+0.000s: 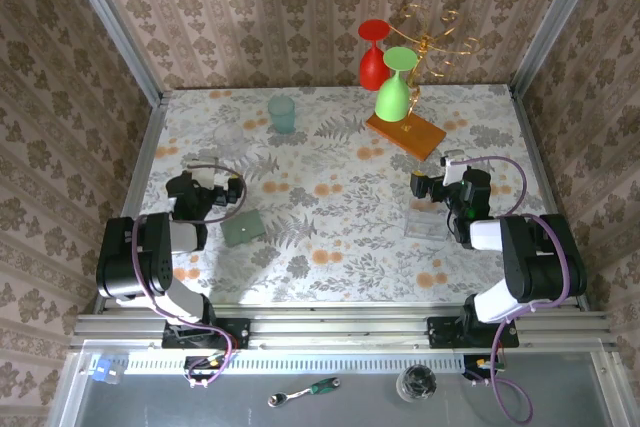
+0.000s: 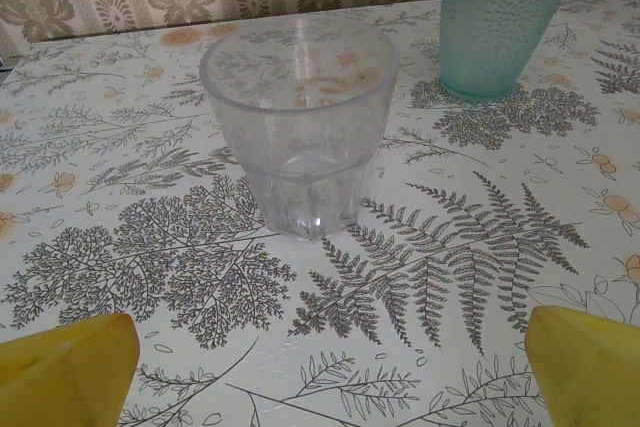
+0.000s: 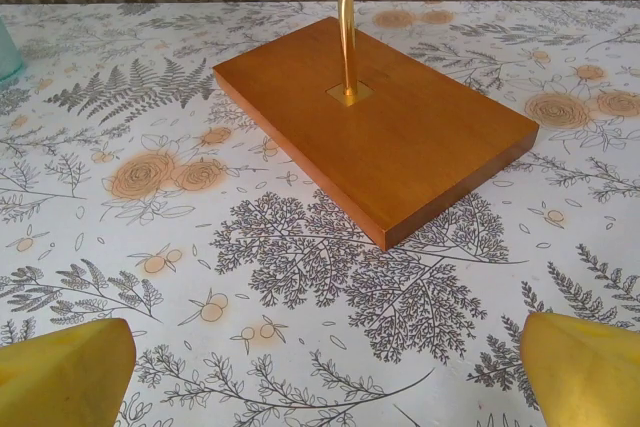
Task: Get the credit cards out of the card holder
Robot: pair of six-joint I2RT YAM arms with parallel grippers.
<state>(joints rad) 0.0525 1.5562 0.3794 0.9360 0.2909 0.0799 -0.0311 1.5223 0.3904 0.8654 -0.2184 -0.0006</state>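
The card holder (image 1: 243, 228) lies folded shut on the flowered tablecloth, a small grey-green square at the near left. The credit cards are hidden. My left gripper (image 1: 205, 192) hovers just left of and beyond the card holder, apart from it. Its yellow fingertips (image 2: 65, 372) stand wide open over bare cloth, facing a clear tumbler (image 2: 298, 122). My right gripper (image 1: 437, 185) is at the right side, far from the card holder. It is open too, its yellow fingertips (image 3: 62, 375) spread over the cloth in front of the wooden slab (image 3: 375, 122).
A teal cup (image 1: 282, 114) and the clear tumbler (image 1: 228, 137) stand at the back left. The orange-brown slab (image 1: 405, 134) carries a gold rack with a red glass (image 1: 373, 55) and a green glass (image 1: 395, 87). A clear pale rectangle (image 1: 425, 222) lies by the right gripper.
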